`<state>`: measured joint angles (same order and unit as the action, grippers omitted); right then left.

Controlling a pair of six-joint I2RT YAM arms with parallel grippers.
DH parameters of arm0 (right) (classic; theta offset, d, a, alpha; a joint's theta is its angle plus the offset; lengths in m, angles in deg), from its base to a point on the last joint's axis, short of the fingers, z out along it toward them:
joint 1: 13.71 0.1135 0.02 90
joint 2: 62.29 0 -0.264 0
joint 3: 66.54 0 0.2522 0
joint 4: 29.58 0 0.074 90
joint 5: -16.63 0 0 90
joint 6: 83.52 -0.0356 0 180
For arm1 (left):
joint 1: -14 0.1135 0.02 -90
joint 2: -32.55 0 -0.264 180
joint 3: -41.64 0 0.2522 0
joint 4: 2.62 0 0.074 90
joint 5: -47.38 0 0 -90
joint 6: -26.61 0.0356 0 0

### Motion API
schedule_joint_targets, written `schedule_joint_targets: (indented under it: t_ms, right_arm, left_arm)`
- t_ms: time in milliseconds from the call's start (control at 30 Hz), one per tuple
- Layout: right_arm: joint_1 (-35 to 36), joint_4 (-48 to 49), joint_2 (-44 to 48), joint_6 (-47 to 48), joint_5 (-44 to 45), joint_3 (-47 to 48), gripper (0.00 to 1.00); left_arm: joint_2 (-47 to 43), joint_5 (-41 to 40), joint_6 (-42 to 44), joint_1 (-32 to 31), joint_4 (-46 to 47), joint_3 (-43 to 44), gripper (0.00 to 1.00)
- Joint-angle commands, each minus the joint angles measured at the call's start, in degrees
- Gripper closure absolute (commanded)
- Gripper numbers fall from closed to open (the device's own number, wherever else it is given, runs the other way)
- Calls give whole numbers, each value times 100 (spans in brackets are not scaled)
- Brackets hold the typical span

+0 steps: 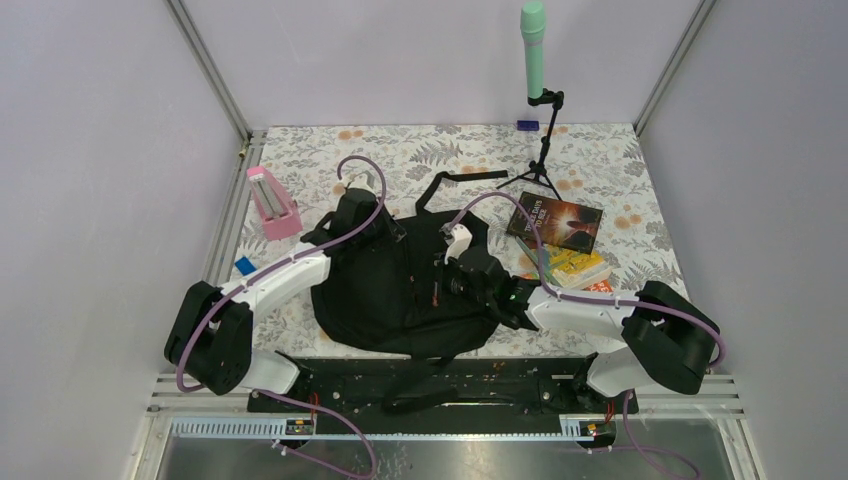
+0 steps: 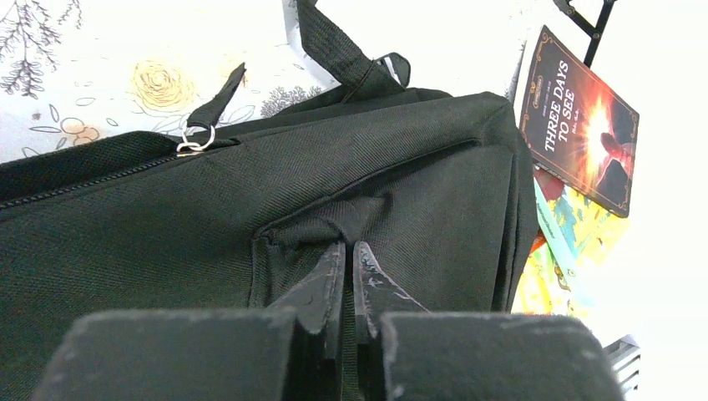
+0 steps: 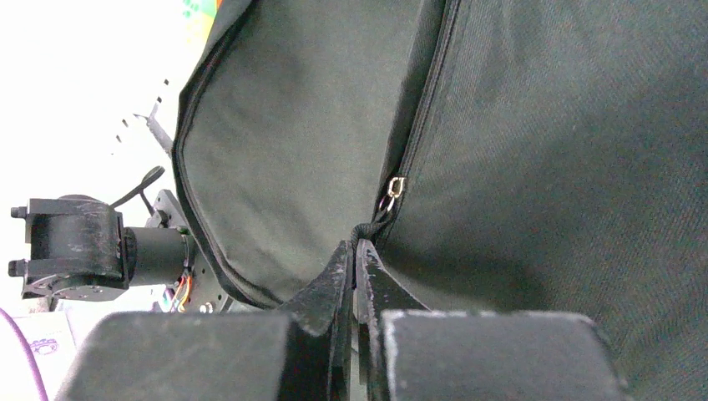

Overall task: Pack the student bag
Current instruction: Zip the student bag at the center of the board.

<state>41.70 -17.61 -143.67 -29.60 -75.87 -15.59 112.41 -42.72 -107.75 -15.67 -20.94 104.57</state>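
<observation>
Top view: student bag (image 1: 400, 300) is lying mid-frame on the bench (image 1: 600, 160).
Left wrist view: left gripper (image 2: 349, 248) is pinching a fabric fold of the bag, jaws narrow.
Right wrist view: right gripper (image 3: 355, 248) is pinching the zip pull (image 3: 367, 230), jaws nearly together.

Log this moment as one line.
left gripper: shut on bag fabric | right gripper: shut on zip pull | books: on table beside bag

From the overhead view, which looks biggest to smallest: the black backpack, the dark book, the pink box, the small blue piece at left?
1. black backpack, by far.
2. dark book.
3. pink box, slightly smaller than the book.
4. small blue piece.
</observation>
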Motion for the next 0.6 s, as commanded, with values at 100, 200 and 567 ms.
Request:
schedule_joint_targets:
  t_ms: [100,200,567]
  right_arm:
    - [218,-119,-2,-40,-31,-95,100]
    - [253,-138,7,-71,-40,-172,100]
    - [380,-351,147,-184,-49,-498,100]
  left_arm:
    - [17,-352,206,268,702,436,100]
    - [84,-359,230,339,708,506,100]
    - [331,-455,296,535,785,697,100]
